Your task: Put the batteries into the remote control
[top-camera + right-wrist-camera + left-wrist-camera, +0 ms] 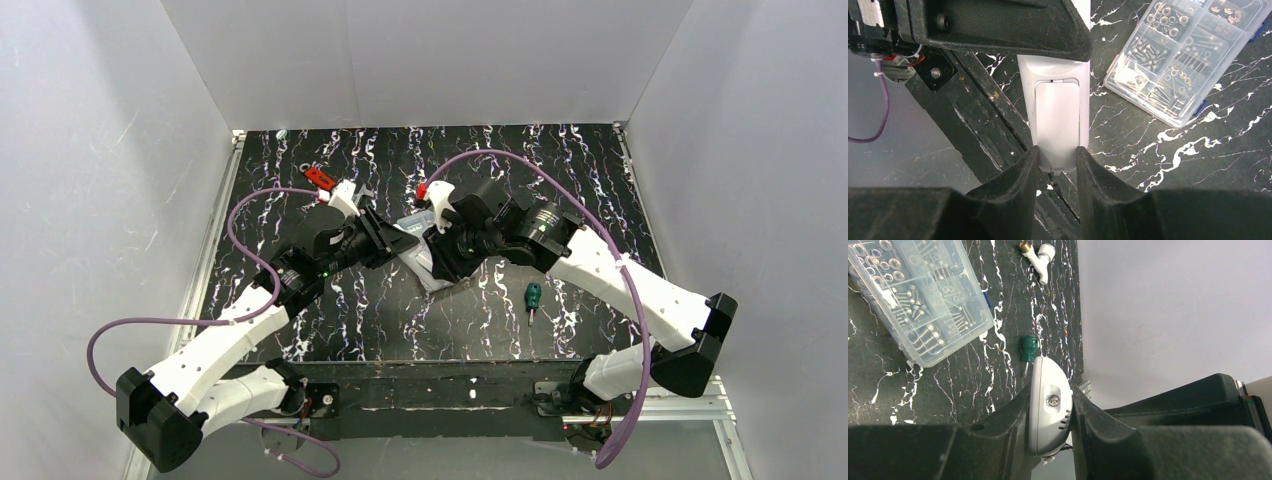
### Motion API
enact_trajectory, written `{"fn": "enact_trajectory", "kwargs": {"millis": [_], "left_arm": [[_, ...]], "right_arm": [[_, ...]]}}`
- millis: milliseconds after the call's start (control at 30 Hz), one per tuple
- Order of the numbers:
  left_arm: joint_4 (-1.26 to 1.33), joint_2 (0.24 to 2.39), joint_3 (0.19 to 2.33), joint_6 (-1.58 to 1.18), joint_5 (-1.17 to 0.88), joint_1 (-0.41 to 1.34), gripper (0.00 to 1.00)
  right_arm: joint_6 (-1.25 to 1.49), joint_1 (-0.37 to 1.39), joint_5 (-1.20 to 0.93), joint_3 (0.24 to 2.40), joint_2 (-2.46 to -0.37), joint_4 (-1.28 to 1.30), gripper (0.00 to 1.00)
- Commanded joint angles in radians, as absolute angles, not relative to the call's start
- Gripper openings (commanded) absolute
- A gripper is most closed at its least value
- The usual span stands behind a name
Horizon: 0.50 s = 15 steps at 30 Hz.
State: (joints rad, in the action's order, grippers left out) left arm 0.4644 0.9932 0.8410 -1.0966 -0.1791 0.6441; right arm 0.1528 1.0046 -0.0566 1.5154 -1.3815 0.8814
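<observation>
Remote control (1053, 70): white handset at mid-workspace, held between both grippers and apparently lifted off the table; back face turned to the right wrist camera.
Table (600, 180): black marbled top.
Clear box (1188, 55): compartment box of screws and nuts, lying on the table near the remote control.
Step in hand: judged to be getting the battery cover off. Loading proper is not begun, so the task looks early.
Method: let the left arm serve as the fixed clamp. The right fingers should draw along the handset's length rather than pinch harder, since squeezing the sides may jam the cover. Keep the handset steady so that the clamp does not slip.
Left gripper (1050, 390): closed tight on one end of the remote control.
Right gripper (1055, 155): part closed, one finger bearing on each long edge at the cover end.
Battery cover (1058, 120): partly slid off, seam open at one end.
Screwdriver (533, 296): green handle, lying on the table by the right arm, apart from the handset.
Screw (1052, 400): seated in the handset's end, between the left fingers.
Batteries: none visible in any view.
</observation>
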Motion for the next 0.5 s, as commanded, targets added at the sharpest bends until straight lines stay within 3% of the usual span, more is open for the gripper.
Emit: {"fn": "enact_trajectory", "kwargs": {"millis": [0, 467], "left_arm": [[0.505, 0.976, 0.886, -1.095, -0.197, 0.641, 0.00], [0.540, 0.985, 0.885, -1.140, -0.229, 0.641, 0.00]], "right_arm": [[0.149, 1.013, -0.064, 1.535, -1.387, 0.854, 0.31], [0.126, 1.012, -0.025, 1.534, -1.405, 0.743, 0.31]]}}
